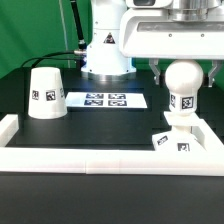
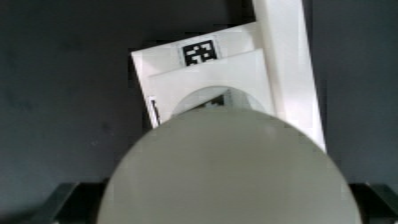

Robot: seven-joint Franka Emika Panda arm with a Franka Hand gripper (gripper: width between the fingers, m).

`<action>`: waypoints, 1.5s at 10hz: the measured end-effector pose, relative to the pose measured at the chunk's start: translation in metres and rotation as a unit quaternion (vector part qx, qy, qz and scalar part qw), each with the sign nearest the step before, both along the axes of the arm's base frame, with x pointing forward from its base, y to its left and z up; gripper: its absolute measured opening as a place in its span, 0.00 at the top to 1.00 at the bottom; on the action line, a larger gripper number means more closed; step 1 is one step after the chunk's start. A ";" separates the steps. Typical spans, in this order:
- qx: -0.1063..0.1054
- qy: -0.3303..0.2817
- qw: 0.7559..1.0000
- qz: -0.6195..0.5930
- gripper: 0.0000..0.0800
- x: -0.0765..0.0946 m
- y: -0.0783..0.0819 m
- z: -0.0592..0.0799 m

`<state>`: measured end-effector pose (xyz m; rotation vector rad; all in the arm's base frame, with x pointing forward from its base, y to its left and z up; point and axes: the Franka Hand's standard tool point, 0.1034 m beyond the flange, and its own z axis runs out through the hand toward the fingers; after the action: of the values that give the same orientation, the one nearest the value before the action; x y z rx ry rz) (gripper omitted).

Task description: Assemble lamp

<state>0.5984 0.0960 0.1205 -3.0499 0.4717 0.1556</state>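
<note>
The white ball bulb (image 1: pixel 183 82) stands upright, neck down, right over the low square base block (image 1: pixel 176 142) at the exterior view's right. My gripper (image 1: pixel 186 74) is shut on the bulb's ball, one finger on each side. In the wrist view the bulb (image 2: pixel 221 160) fills the lower half, with dark fingers (image 2: pixel 71 203) at its sides. Beyond it lies the base (image 2: pixel 169 72) with its socket hole hidden by the bulb. I cannot tell whether the neck is seated. The truncated-cone shade (image 1: pixel 45 92) stands alone at the exterior view's left.
The marker board (image 1: pixel 103 100) lies flat between the shade and the arm's pedestal (image 1: pixel 106 50). The long white border rail (image 1: pixel 90 158) runs along the front and up both sides; the base sits in its right corner. The rail also shows in the wrist view (image 2: pixel 285 50).
</note>
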 end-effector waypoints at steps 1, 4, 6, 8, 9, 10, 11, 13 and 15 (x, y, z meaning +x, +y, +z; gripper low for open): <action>-0.002 0.002 1.000 -0.024 0.28 0.000 0.000 0.000; -0.010 0.010 0.991 -0.130 0.28 0.000 0.001 -0.001; -0.019 0.022 0.967 -0.254 0.28 -0.005 0.009 -0.002; -0.019 0.034 0.937 -0.347 0.28 -0.007 0.016 -0.002; -0.016 0.037 0.929 -0.367 0.28 -0.007 0.017 -0.002; -0.012 0.043 0.906 -0.421 0.28 -0.005 0.016 -0.002; -0.010 0.044 0.898 -0.439 0.28 -0.004 0.015 -0.002; -0.008 0.042 0.901 -0.432 0.27 -0.003 0.018 -0.002; -0.004 0.038 0.921 -0.388 0.15 -0.003 0.018 -0.003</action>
<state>0.5951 0.1139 0.1177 -2.6074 1.6137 0.2257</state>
